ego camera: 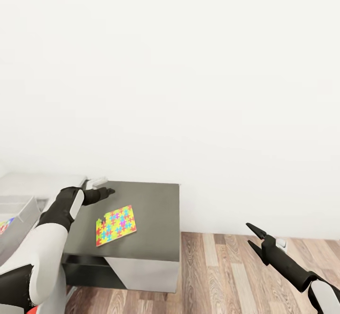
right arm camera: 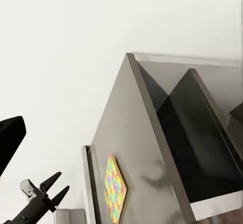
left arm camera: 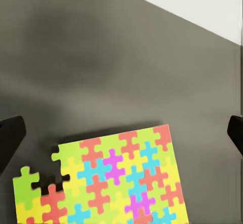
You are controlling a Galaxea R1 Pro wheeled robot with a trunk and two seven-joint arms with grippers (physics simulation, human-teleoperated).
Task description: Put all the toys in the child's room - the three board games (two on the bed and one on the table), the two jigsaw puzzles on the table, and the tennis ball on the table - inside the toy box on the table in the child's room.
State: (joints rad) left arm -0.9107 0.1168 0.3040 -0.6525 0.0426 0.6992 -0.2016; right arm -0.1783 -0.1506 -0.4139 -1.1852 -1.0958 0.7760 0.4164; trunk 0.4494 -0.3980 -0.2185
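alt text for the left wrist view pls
A colourful jigsaw puzzle, a few pieces missing at one corner, lies flat on a dark grey table. The open left gripper hovers above it, one dark fingertip at each side edge, white wall beyond.

I'm in a home bedroom: wood floor (ego camera: 236, 266), dark table (ego camera: 151, 210) with a puzzle (ego camera: 116, 225) under my left gripper (ego camera: 111, 191).
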